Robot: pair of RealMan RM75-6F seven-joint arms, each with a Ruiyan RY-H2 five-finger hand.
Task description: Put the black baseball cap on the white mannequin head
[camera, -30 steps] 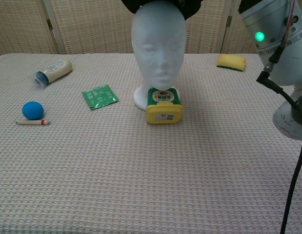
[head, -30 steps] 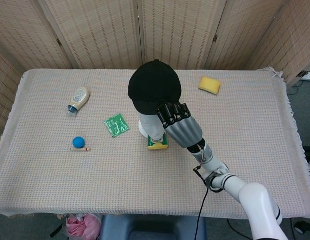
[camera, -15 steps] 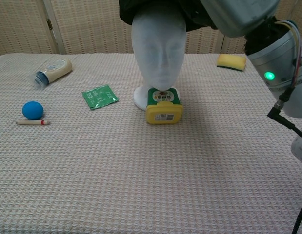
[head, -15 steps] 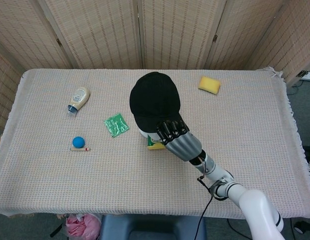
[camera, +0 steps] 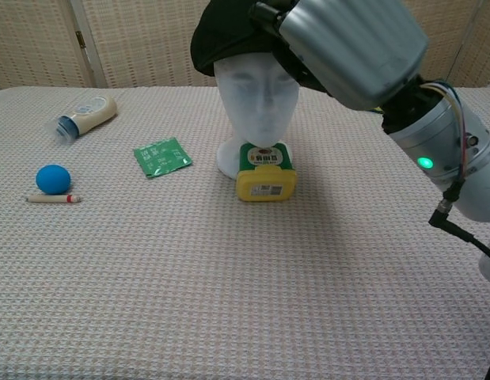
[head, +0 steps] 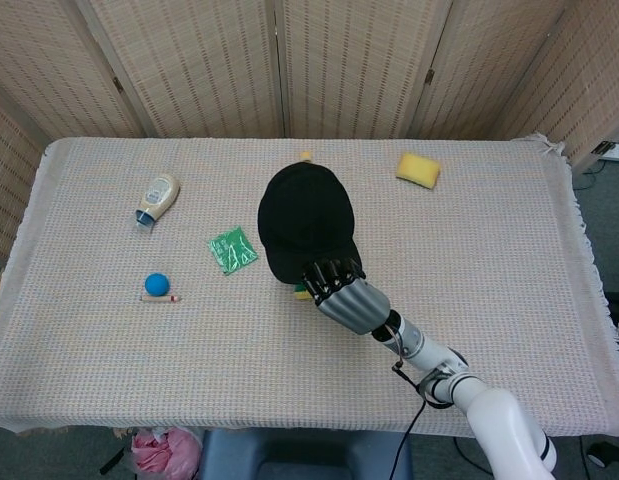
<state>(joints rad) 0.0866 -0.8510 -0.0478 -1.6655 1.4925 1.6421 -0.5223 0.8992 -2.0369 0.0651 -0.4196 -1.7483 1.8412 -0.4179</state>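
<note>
The black baseball cap (head: 303, 217) sits over the top of the white mannequin head (camera: 256, 104), its brim low on the forehead. From above, the cap hides the head completely. My right hand (head: 341, 293) grips the cap at its front brim, with dark fingers (head: 327, 274) curled over the edge. In the chest view the same right hand (camera: 347, 47) fills the upper right, pressed against the cap (camera: 222, 39). My left hand is in neither view.
A green and yellow box (camera: 265, 171) lies against the mannequin base. A green packet (head: 232, 249), a blue ball (head: 156, 284) with a small stick, and a lying bottle (head: 157, 198) are to the left. A yellow sponge (head: 418, 169) sits at the far right.
The cap has come down and forward over the mannequin head, now covering the forehead. My right hand dropped with it, toward the near edge.
</note>
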